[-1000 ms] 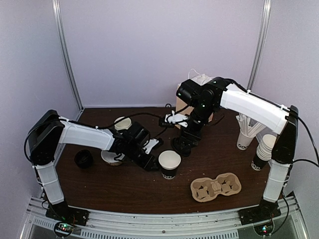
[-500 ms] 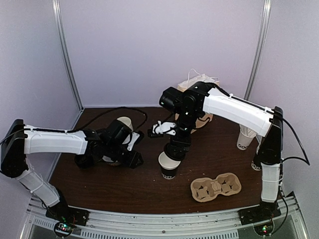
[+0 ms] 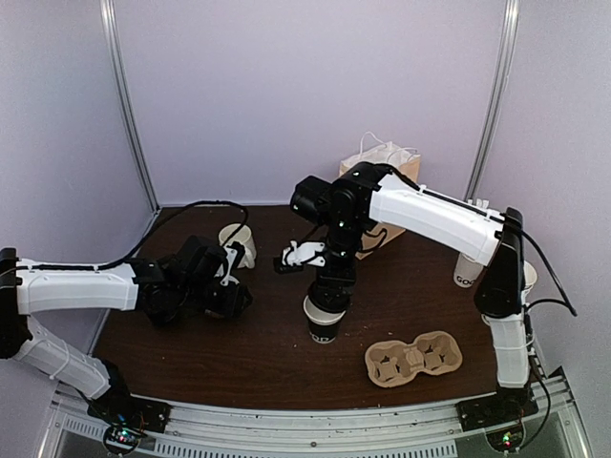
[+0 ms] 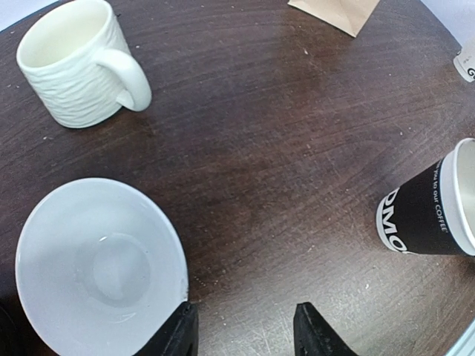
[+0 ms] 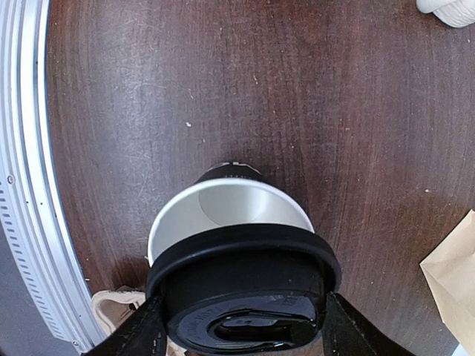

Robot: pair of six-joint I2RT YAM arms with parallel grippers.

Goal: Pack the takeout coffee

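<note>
Now that my right tool (image 5: 241, 326) has shifted slightly, it sits clamped on the black lid (image 5: 245, 256), the open coffee cup (image 5: 226, 202) directly beneath — capping looks next. My left tool (image 4: 245, 337) has backed off, jaws apart and empty, cup off to its right.

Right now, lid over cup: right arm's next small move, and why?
Probably a small shift to centre the black dome lid over the open paper cup before lowering. The right jaws hold the lid above the cup, but the wrist view shows it offset: one side of the white rim is uncovered.
</note>
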